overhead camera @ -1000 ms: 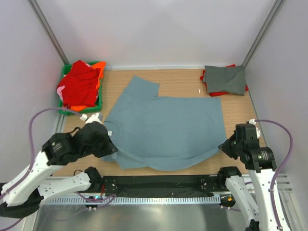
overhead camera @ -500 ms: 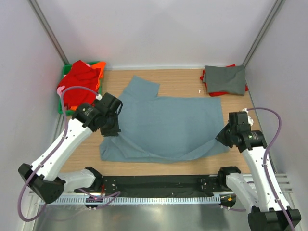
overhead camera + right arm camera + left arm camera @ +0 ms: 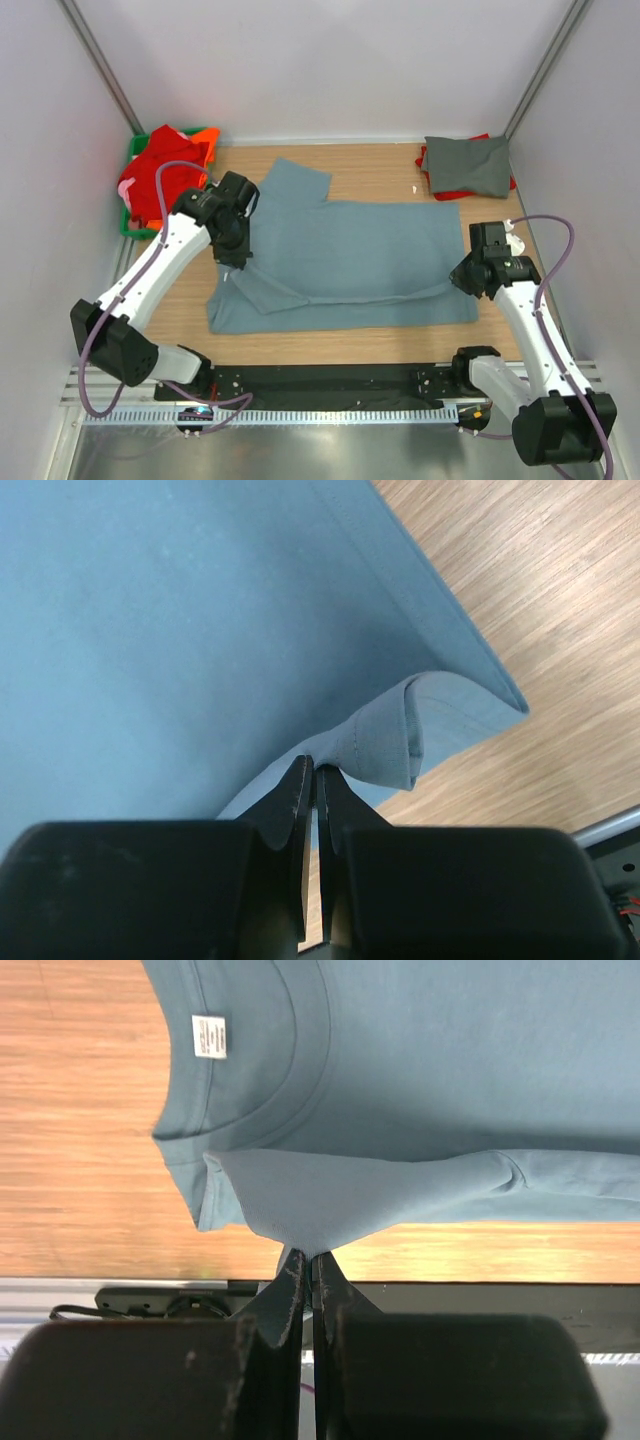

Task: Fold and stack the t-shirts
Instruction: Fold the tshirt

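The dusty blue-grey t-shirt (image 3: 350,245) lies spread across the wooden table, its near edge lifted and folded back over its body. My left gripper (image 3: 238,262) is shut on a pinch of that edge near the collar; in the left wrist view the cloth (image 3: 450,1060) hangs from the closed tips of the gripper (image 3: 308,1256). My right gripper (image 3: 460,280) is shut on the hem corner, which shows doubled over in the right wrist view, where the shirt (image 3: 180,610) meets the gripper (image 3: 317,768). A folded darker grey t-shirt (image 3: 467,165) rests on a red one (image 3: 452,194) at the back right.
A green crate (image 3: 135,228) at the back left holds a heap of red and orange t-shirts (image 3: 165,175). Grey walls close in both sides and the back. A black rail (image 3: 330,380) runs along the table's near edge. A white label (image 3: 209,1036) sits inside the collar.
Both grippers have moved away from the near edge toward the back, carrying the shirt's near edge up and over its body. Both arms now reach further out.
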Controlling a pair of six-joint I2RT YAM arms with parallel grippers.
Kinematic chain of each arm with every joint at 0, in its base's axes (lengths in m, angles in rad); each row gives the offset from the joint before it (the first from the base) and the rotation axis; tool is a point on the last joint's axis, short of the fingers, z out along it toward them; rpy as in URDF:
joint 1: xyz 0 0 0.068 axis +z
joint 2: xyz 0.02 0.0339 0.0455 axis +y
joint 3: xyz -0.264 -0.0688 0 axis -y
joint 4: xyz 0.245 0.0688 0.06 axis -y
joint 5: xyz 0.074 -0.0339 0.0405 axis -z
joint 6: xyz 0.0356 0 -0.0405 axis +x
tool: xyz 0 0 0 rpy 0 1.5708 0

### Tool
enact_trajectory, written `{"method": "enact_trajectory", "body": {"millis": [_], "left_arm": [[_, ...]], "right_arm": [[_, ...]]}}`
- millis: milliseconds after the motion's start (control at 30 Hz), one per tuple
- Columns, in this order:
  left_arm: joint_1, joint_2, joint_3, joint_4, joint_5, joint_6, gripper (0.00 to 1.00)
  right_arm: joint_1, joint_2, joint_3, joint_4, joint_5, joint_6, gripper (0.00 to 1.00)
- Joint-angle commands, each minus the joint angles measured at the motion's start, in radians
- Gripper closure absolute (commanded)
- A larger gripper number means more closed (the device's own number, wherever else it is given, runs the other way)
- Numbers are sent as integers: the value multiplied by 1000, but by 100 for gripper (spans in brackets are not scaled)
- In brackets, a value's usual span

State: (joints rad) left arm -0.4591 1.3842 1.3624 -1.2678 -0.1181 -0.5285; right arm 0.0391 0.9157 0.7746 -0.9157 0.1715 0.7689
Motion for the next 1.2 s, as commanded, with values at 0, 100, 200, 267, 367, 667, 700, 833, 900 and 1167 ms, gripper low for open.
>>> {"method": "enact_trajectory", "body": {"millis": [0, 100, 200, 267, 367, 667, 700, 833, 900, 1167], "left_arm": [[26, 29, 52, 34, 8, 51, 100], [37, 64, 73, 41, 2, 58, 100], [45, 96, 86, 44, -3, 61, 100], [48, 121, 92, 54, 0, 62, 100], [51, 157, 106, 62, -5, 64, 100], [114, 393, 247, 47, -52, 85, 91], [125, 445, 263, 35, -64, 87, 88], [171, 500, 340, 8, -90, 76, 31], [171, 462, 362, -10, -132, 70, 21], [169, 157, 175, 29, -134, -4, 15]], "right_arm": [[-25, 28, -23, 80, 11, -2, 92], [-68, 61, -51, 116, -18, -5, 92], [-84, 90, -66, 147, -35, -14, 92], [-85, 106, -69, 161, -40, -20, 91], [-93, 133, -67, 184, -40, -20, 89], [-133, 369, -32, 331, -66, 1, 56], [-134, 396, -22, 345, -72, -3, 44], [-137, 460, 28, 336, -44, -25, 14], [-137, 417, 49, 313, -8, -31, 12], [-94, 139, 130, 233, -16, -80, 5]]}}
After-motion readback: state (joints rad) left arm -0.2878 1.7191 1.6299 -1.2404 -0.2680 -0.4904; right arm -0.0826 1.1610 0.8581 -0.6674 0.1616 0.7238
